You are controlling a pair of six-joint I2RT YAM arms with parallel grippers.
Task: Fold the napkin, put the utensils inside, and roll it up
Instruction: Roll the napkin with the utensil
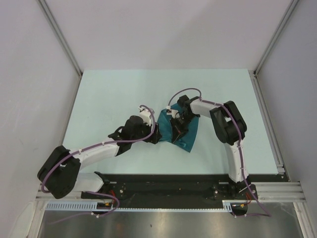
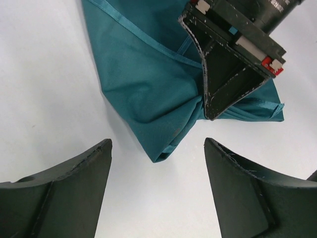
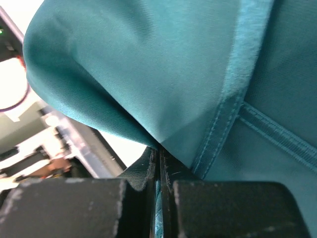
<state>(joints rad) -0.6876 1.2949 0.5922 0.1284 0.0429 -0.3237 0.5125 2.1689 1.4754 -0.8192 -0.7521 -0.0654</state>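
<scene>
The dark teal napkin lies folded and bunched at the middle of the pale table. My right gripper is shut on a fold of it; in the right wrist view the cloth fills the frame and runs between the closed fingers. My left gripper is open, just left of the napkin. In the left wrist view its fingers frame bare table with a napkin corner just ahead, and the right gripper sits on the cloth. No utensils are in view.
The pale green table is walled by white panels with metal rails left and right. A black rail with both arm bases runs along the near edge.
</scene>
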